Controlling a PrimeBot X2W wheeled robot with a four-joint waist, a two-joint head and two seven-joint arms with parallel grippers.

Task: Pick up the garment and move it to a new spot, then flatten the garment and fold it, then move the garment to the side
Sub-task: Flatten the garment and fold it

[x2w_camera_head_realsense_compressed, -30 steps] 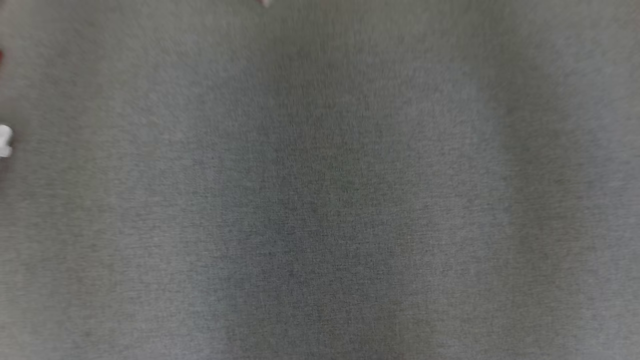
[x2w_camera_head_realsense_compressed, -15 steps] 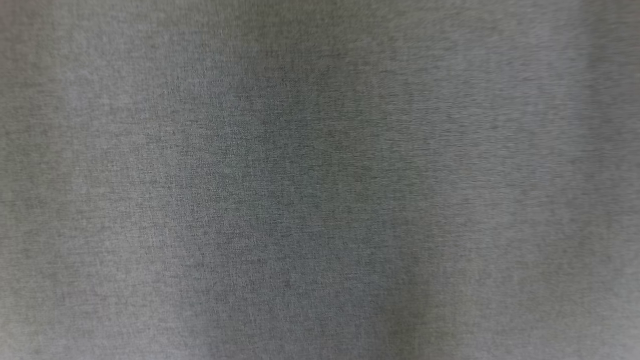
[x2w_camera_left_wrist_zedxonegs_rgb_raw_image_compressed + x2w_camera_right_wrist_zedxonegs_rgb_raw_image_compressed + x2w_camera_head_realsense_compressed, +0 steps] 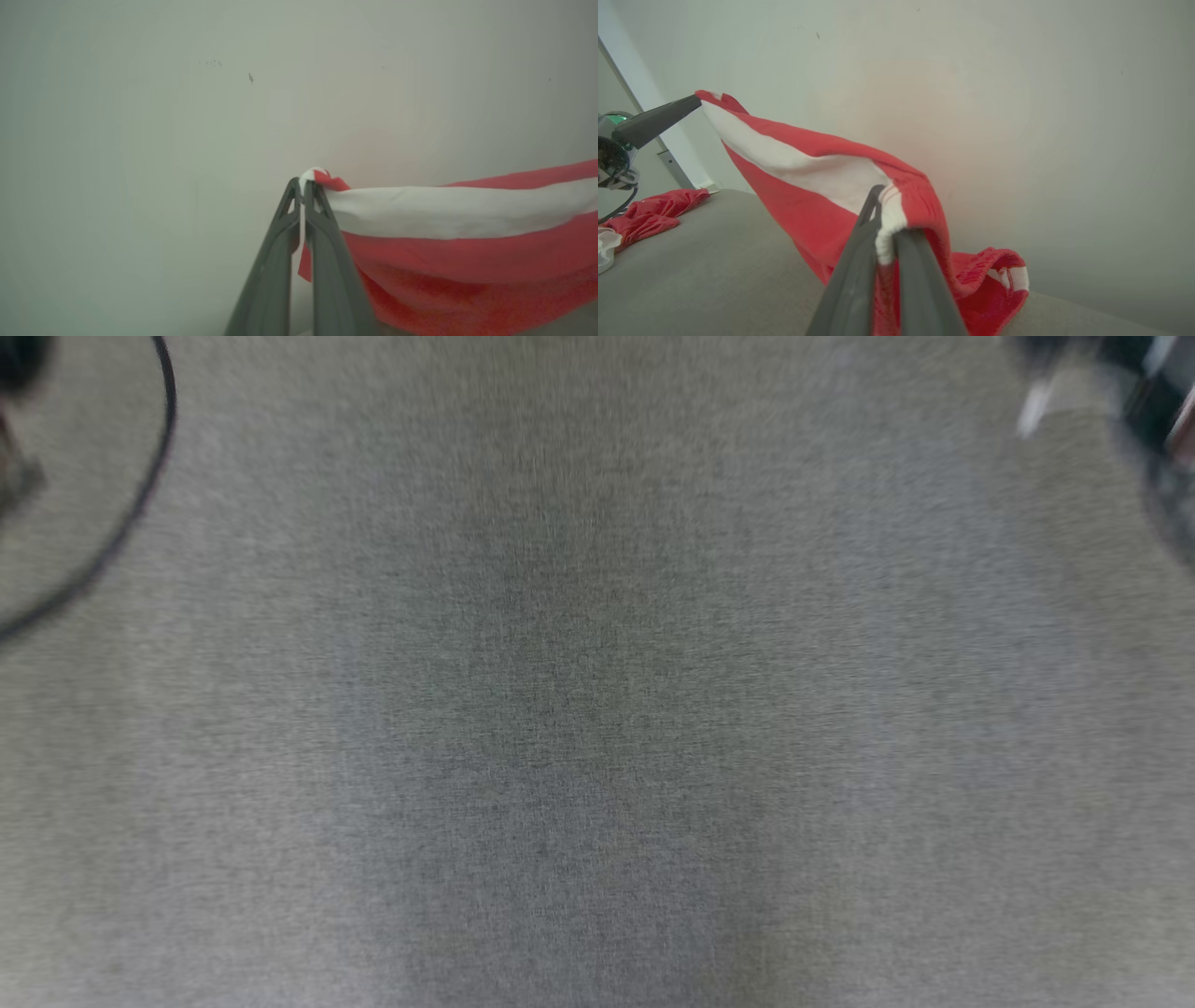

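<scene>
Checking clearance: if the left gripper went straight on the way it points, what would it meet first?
Past the garment pinched in the left gripper, probably the pale wall ahead; distance unclear.

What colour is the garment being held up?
The garment is red with a white stripe; right wrist view.

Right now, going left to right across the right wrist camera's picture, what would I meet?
left gripper pinching a corner → red-and-white garment stretched across → right gripper clamped on its white edge → the garment's bunched lower end
</scene>
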